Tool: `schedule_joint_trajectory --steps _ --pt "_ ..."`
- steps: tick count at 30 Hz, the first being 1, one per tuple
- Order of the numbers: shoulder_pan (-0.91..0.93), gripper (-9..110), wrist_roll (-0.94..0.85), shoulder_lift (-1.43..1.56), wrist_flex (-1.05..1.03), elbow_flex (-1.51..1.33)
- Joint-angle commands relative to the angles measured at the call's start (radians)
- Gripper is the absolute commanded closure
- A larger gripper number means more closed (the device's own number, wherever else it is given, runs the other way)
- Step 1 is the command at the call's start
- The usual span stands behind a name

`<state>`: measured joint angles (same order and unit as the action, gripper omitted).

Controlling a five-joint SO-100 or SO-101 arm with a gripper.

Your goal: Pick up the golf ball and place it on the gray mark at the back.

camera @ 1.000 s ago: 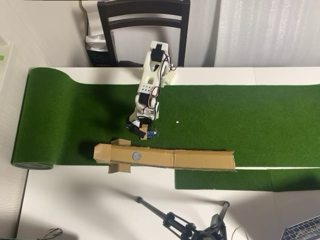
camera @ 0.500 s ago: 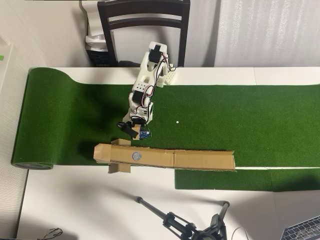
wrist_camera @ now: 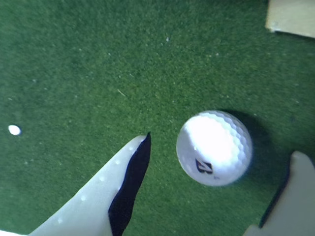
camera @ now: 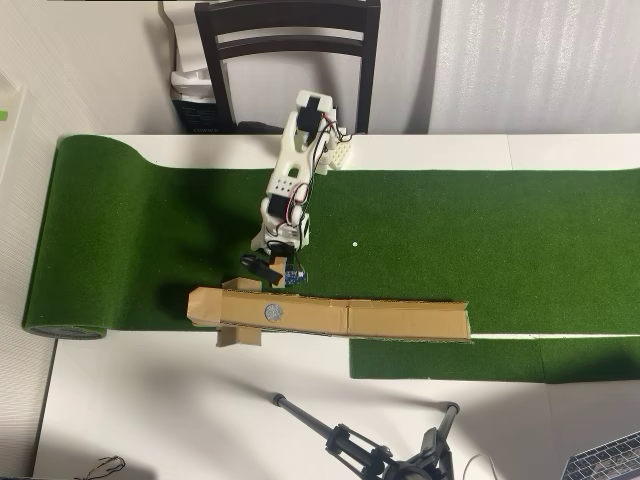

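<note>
Progress is at the pre-grasp stage: nothing is lifted or placed. One golf ball [wrist_camera: 214, 147] rests on the green turf [wrist_camera: 74, 64], between the spread jaws of the gripper [wrist_camera: 216, 162], which holds nothing. One gray mark [camera: 272, 311] lies unoccupied on the cardboard strip [camera: 400, 320], just beyond the gripper in the overhead view. Remaining: close, lift, carry, release. One white dot [wrist_camera: 14, 130] lies to the left in the wrist view.

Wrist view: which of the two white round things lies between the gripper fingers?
The golf ball, large, dimpled, with a dark print. The tiny white dot lies far left on the turf.
</note>
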<state>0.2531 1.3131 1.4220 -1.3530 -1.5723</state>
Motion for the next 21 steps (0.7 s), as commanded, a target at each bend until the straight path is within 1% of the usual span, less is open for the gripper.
schedule_joint_trajectory --steps 1,21 --pt "-0.002 57 -0.009 0.018 0.009 0.083" --pt "-0.011 57 -0.064 0.002 0.005 0.069"
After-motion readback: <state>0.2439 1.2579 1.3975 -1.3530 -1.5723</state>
